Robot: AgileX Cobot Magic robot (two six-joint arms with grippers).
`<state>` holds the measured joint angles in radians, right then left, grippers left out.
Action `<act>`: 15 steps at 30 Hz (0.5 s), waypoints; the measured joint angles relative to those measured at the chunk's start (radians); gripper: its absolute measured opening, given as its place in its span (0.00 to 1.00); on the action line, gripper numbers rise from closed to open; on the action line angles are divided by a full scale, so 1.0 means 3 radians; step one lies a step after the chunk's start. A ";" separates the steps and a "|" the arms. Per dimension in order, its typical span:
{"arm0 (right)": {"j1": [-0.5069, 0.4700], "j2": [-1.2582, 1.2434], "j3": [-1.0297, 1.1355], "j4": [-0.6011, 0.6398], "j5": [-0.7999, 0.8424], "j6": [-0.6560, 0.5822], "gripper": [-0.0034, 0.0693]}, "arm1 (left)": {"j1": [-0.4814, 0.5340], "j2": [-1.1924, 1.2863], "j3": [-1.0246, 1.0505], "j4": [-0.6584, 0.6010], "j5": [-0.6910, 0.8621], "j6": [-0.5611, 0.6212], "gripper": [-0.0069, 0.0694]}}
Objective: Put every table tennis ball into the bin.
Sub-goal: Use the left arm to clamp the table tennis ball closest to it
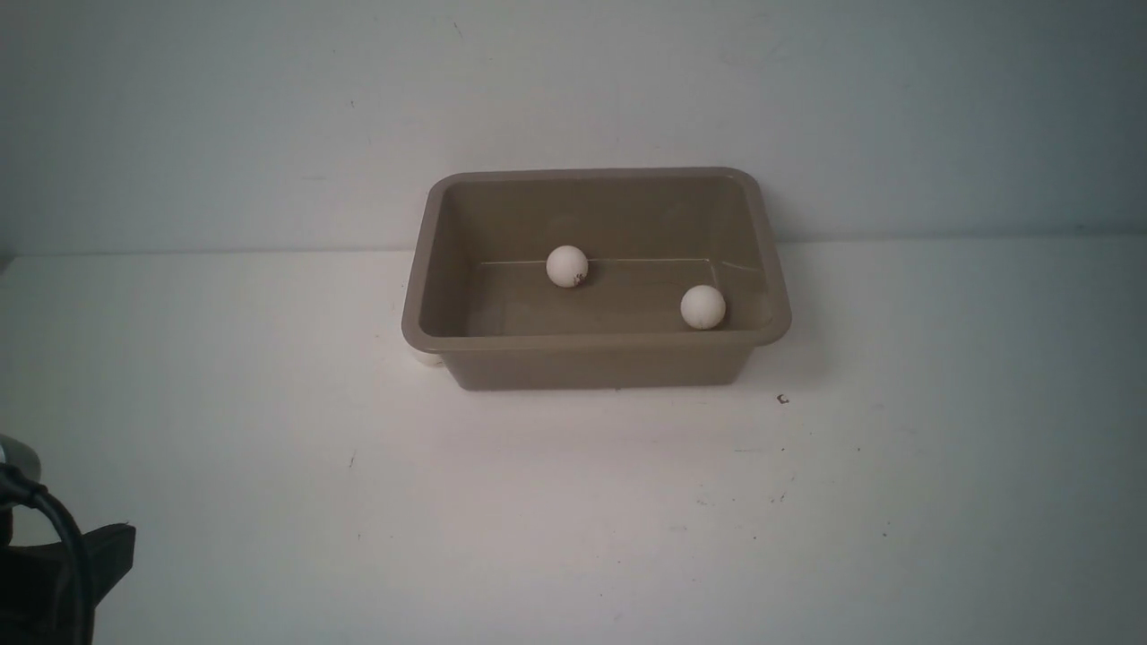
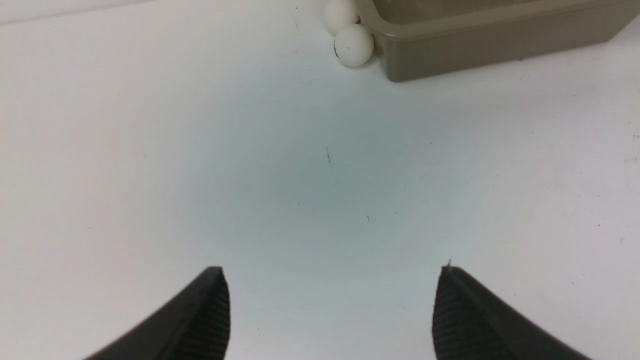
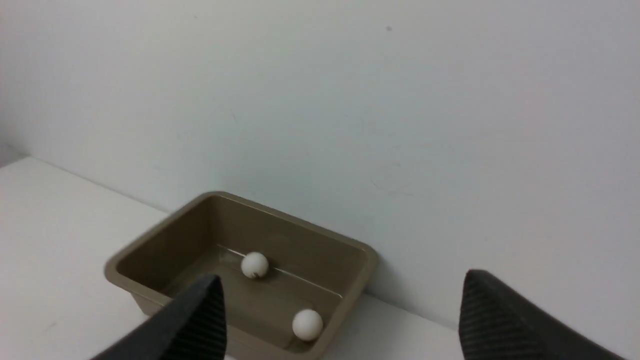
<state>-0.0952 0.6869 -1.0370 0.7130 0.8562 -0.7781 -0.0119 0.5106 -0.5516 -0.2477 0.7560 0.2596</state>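
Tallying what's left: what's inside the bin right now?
Inside the bin: one table tennis ball at the back wall, another ball near the right end. The front wall hides a floor strip. Two more balls sit outside its left corner.

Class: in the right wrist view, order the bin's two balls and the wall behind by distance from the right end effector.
1. Right ball, at the right end of the bin.
2. Middle ball, by its far side.
3. Wall, behind the bin.
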 joint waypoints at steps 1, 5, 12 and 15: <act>0.0000 -0.0051 0.0134 -0.0053 -0.0043 0.0000 0.82 | 0.0000 0.0000 0.0000 0.0000 0.0000 0.0000 0.73; 0.0000 -0.0222 0.0560 -0.0345 -0.0098 0.0108 0.77 | 0.0000 0.0000 0.0000 0.0000 0.0000 0.0000 0.73; 0.0000 -0.0383 0.1018 -0.1000 -0.0165 0.0506 0.74 | 0.0000 0.0000 0.0000 -0.0009 0.0000 0.0000 0.73; 0.0000 -0.0418 0.1143 -0.1365 -0.0191 0.0761 0.74 | 0.0000 0.0000 0.0000 -0.0009 0.0000 0.0000 0.73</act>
<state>-0.0952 0.5614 -0.6940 0.3035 0.7988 -0.5498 -0.0119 0.5106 -0.5516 -0.2505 0.7560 0.2596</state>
